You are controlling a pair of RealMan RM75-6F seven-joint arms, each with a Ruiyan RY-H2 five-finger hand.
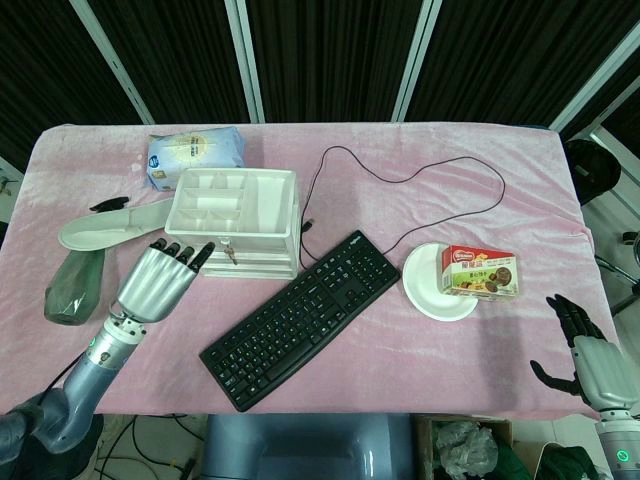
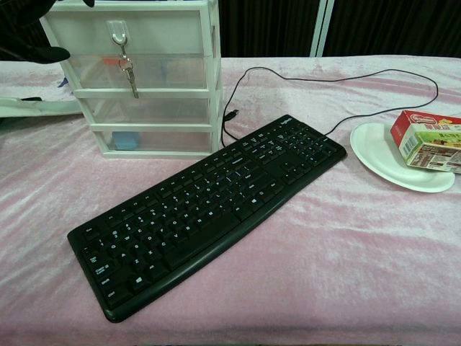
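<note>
Fingers of my left hand [image 1: 155, 283] are spread and empty, lower left of frame; the silver keys [image 2: 128, 70] hang on the white plastic drawer unit's [image 2: 155, 43] hook, apparently placed.

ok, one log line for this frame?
left hand: open, beside drawer unit | keys: hanging on hook | right hand: open, off table edge

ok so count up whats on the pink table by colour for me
white: 3 - drawer unit, paper plate, shoe insole
black: 2 - keyboard, small object by the insole
green: 1 - bottle
blue: 1 - wipes pack
red: 1 - snack box
silver: 1 - keys hanging on the drawer unit
total: 9
</note>
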